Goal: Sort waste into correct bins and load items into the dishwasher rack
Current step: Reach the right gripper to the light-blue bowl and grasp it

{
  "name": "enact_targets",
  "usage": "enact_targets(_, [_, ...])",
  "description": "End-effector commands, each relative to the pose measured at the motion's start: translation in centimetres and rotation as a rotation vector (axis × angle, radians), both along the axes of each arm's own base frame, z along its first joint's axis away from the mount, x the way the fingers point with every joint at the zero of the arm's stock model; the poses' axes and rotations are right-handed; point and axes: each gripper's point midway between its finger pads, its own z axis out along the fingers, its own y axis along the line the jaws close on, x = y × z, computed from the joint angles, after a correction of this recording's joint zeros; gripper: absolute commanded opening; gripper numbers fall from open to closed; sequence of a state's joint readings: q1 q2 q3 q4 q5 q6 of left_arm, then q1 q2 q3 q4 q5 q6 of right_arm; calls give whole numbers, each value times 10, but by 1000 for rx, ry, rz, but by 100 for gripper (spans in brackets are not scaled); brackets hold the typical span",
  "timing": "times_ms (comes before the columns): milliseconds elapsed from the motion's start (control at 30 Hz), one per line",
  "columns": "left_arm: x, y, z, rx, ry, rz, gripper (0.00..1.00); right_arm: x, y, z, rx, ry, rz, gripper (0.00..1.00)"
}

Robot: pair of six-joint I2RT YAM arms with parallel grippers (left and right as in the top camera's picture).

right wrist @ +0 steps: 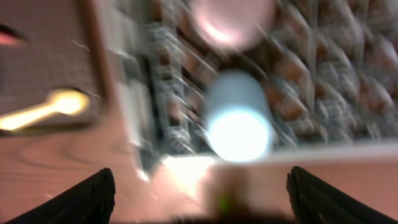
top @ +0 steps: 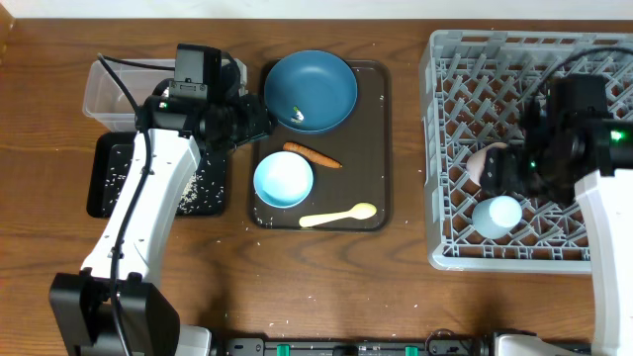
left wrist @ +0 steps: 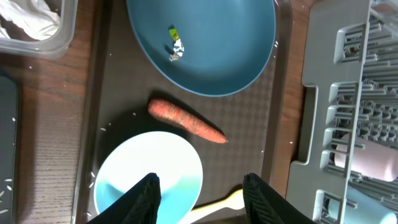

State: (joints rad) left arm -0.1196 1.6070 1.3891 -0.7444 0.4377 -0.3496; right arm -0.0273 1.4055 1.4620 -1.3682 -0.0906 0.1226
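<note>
Carrot (left wrist: 186,121): just ahead of left gripper (left wrist: 202,202), jaws apart, empty; long axis slanted, nearly along closing line. Well apart, over rack (top: 431,198): right gripper (right wrist: 202,196), likewise spread.

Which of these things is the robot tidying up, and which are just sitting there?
For the job: plate, bowl, spoon, blue cup, pink cup, rack, carrot, rice, wrapper scrap, tissue, clear tub, black tray.
Just sitting there: brown serving tray, table.
</note>
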Motion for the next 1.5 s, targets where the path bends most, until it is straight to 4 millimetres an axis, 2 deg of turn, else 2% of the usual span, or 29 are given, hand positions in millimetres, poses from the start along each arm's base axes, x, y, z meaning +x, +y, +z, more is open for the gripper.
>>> enact_targets(0, [0, 3, 0, 37, -24, -40, 46, 19, 44, 38, 129, -187, 113, 85])
enact_targets(167, [-9, 4, -5, 74, -13, -107, 50, 55, 102, 64, 197, -378, 187, 86])
enact_targets(233, [-15, 9, -10, 107, 12, -114, 50, 65, 124, 67, 215, -416, 206, 85])
enact_targets(333, [-23, 27, -20, 198, 66, -68, 50, 79, 156, 61, 238, -437, 231, 84])
enact_targets(433, [-28, 36, -23, 224, 101, -43, 50, 89, 190, 43, 266, -411, 263, 78])
enact_targets(600, [-26, 42, -22, 239, 92, -27, 50, 99, 237, -4, 287, -326, 293, 66])
enact_targets(700, [-21, 63, -13, 308, 76, 79, 50, 102, 262, -36, 294, -274, 300, 56])
enact_targets(767, [-18, 77, -2, 334, 47, 133, 50, 102, 275, -58, 294, -236, 298, 54])
enact_targets(933, [-19, 103, 23, 362, -21, 232, 52, 94, 303, -111, 311, -122, 311, 47])
enact_targets(1100, [-21, 115, 28, 368, -28, 267, 56, 81, 323, -147, 335, -36, 342, 43])
enact_targets(1267, [-21, 115, 28, 369, -27, 267, 57, 69, 331, -170, 314, 15, 356, 38])
enact_targets(1300, [-21, 115, 28, 369, -27, 267, 63, 67, 332, -172, 311, 19, 360, 37])
enact_targets(1467, [-23, 115, 26, 370, -17, 265, 77, 61, 335, -187, 295, 54, 352, 25])
